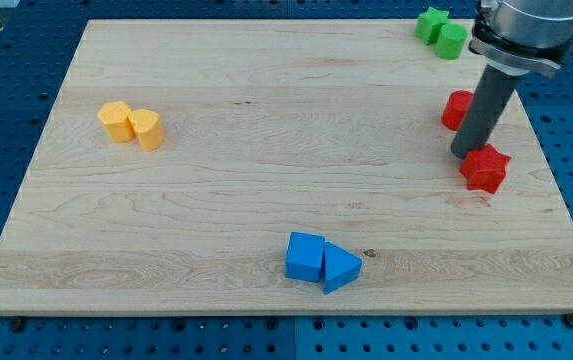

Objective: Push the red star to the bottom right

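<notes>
A: One arm enters from the far right corner of the scene, its silver-grey wrist housing cut off by the frame edge. A straight dark rod hangs down from it, nearly upright. There are no jaws to open or close, only the rod. My tip [464, 154] rests at board height, just at the far-left edge of the red star [485, 168]; I cannot tell whether they touch or a sliver of wood shows between them.

B: Where does the red star sit?

A: On the right side of the wooden board [266, 120], about midway between the far and near edges and close to the right edge. It is a matte, chunky block with blunt points.

B: What else lies on the board?

A: A second red block [456, 109] sits just beyond, partly hidden behind the rod, but clearly a cylinder. Two green blocks [441, 31] touch at the far right corner. Two yellow-orange blocks [132, 125] touch on the left side. A blue cube [305, 256] and a blue triangular block [341, 268] touch near the middle of the near edge. The board is pale with fine grain, lying on a blue perforated table [6, 130].
</notes>
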Available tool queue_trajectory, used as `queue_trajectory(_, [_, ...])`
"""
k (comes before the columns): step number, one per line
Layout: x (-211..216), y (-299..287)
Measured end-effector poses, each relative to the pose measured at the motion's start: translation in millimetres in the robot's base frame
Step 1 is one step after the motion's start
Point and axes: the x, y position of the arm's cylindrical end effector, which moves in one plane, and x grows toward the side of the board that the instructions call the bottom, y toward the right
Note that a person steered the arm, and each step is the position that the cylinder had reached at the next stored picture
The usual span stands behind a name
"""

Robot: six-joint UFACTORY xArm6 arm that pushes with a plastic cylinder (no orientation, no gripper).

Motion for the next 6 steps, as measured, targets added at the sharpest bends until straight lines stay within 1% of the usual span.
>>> queue_trajectory(3, [29,30])
queue_trajectory(6, [72,30])
